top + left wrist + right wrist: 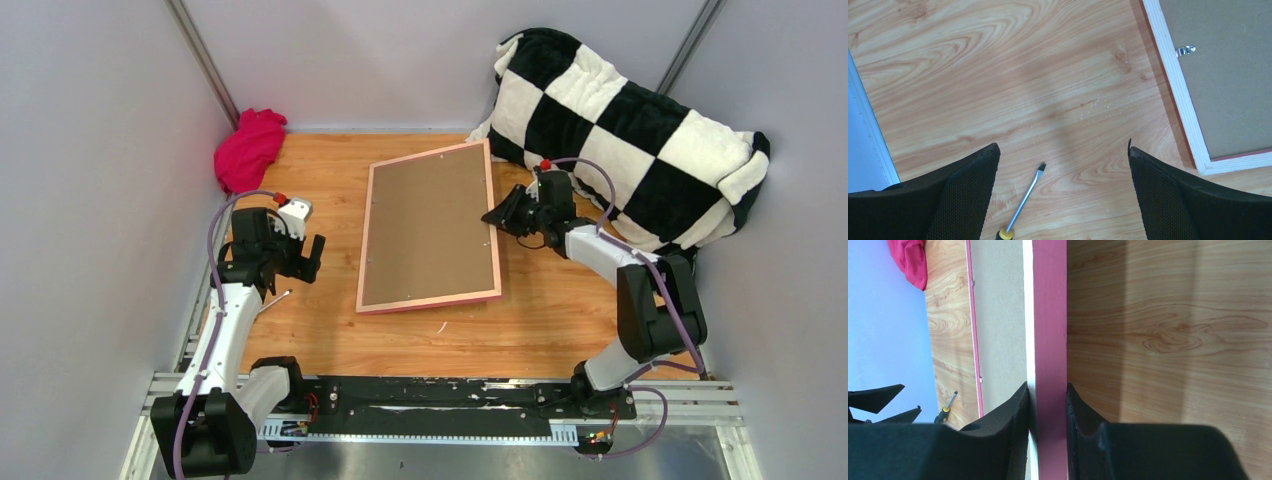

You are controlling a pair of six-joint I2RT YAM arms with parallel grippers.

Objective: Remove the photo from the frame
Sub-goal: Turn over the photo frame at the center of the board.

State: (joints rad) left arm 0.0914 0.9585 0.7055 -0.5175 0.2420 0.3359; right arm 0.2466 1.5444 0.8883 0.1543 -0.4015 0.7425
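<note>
Right gripper [1047, 390] fingers clamped on 3 o'clock rail of pink-bordered rectangular frame [430, 300], long axis 12–6; I've got left gripper [1063, 149] spread wide off its 9 o'clock side.

Large pink-edged frame [430, 228], brown back upward, slightly askew, mid-way across the wooden table [560, 320]

Frame [430, 300]: lay with brown board [425, 220] up; its front face was turned to the table [560, 300] and we could not see it. In the left wrist view we had one corner only, the rest cut off at the edges. Screwdriver [1024, 196]: handle cut by the bottom edge. Cloth [910, 260]: cropped at the top edge. Right gripper [1047, 397]: fingers [1003, 425] covered the rim they pinched.
</note>
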